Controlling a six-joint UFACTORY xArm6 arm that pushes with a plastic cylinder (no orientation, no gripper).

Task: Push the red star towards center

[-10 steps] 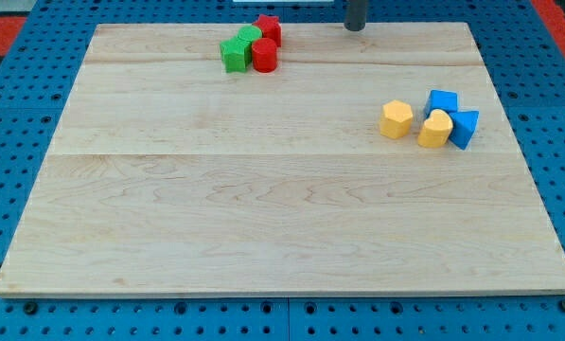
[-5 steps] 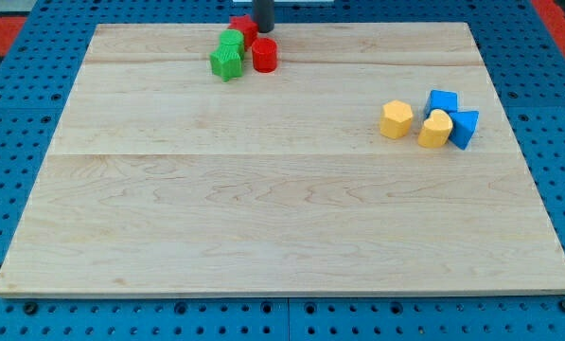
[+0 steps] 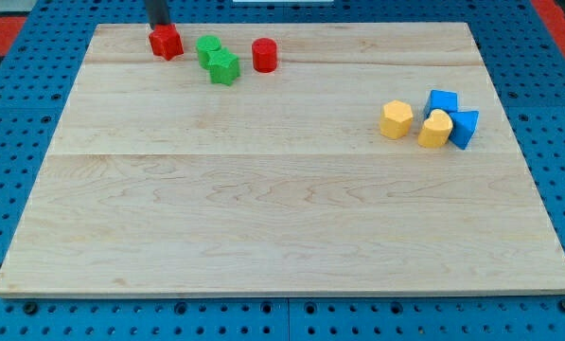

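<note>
The red star (image 3: 166,42) lies near the board's top edge, left of the middle. My tip (image 3: 158,26) stands just above it at the view's top, touching or almost touching its upper left side. Two green blocks (image 3: 216,57) sit close together to the star's right, apart from it. A red cylinder (image 3: 264,54) stands further right, on its own.
At the view's right lies a cluster: a yellow hexagon-like block (image 3: 396,119), a yellow block (image 3: 435,129), and two blue blocks (image 3: 443,101) (image 3: 465,128). The wooden board (image 3: 282,218) rests on a blue perforated table.
My tip has swept left along the board's top edge. The red star went left with it, away from the green blocks and the red cylinder. The green blocks shifted slightly left.
</note>
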